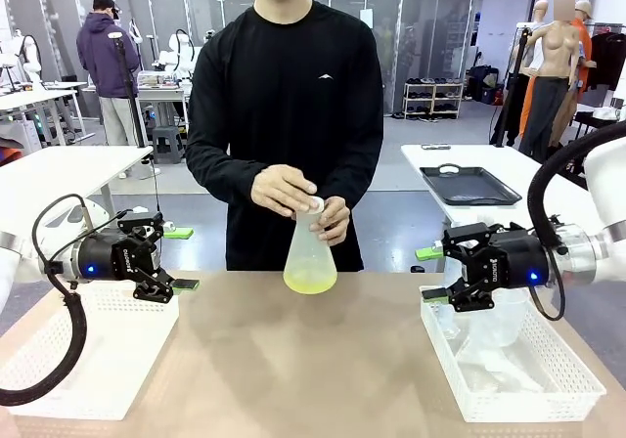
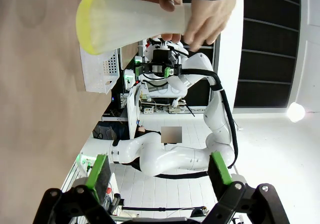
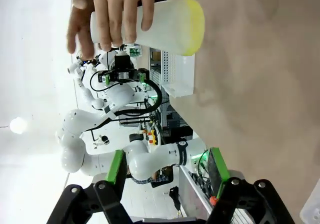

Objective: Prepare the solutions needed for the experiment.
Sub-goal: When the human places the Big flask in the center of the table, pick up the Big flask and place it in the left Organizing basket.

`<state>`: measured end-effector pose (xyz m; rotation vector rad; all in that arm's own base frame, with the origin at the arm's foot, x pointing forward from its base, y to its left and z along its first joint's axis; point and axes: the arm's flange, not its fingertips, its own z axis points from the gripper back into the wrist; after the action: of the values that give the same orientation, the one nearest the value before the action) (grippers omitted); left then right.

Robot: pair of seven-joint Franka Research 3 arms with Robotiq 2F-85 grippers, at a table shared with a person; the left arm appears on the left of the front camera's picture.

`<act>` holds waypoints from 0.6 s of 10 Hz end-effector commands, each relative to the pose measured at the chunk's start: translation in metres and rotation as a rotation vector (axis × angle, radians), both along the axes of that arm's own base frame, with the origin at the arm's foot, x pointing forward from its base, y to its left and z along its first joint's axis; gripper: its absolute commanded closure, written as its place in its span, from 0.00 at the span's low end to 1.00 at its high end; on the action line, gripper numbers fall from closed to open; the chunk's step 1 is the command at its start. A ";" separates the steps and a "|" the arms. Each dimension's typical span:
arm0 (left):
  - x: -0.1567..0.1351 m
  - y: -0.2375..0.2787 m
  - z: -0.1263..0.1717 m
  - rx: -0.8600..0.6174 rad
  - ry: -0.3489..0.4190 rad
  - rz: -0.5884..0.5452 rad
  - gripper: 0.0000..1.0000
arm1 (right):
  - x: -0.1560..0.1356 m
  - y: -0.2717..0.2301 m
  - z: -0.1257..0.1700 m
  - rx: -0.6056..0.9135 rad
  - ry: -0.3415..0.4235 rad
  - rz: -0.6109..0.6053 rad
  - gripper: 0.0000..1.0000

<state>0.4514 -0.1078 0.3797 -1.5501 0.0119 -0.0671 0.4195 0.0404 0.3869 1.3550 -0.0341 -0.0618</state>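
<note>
Erlenmeyer flask [image 1: 310,247] was held upright at the middle of the counter's [image 1: 293,370] far edge, with the solution [image 1: 310,282] a shallow yellow-green layer in its base. One of the person's hands [image 1: 284,190] covered the mouth and the other hand [image 1: 335,221] steadied the neck, probably to cap or uncap it without a spill. Left fingers [image 1: 180,233] were spread and empty over the white basket [image 1: 59,370] at the near left corner. Right fingers [image 1: 427,253] were spread and empty over the labware basket [image 1: 509,407] at the near right corner. Both appeared to be standing off from the person's hands.
</note>
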 end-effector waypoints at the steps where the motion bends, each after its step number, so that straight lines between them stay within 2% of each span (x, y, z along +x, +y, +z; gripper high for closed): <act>1: 0.000 0.000 0.002 -0.006 0.006 -0.005 0.00 | 0.007 -0.002 0.002 0.019 0.025 0.028 0.18; 2: 0.000 0.000 0.002 -0.006 0.006 -0.005 0.00 | 0.000 0.000 0.000 0.000 0.000 0.000 0.18; 6: 0.000 0.000 0.002 -0.006 0.006 -0.005 0.00 | 0.000 0.000 0.000 0.000 0.000 0.000 0.18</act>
<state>0.4514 -0.1078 0.3797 -1.5501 0.0119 -0.0671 0.4219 0.0386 0.3872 1.3630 -0.0265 -0.0603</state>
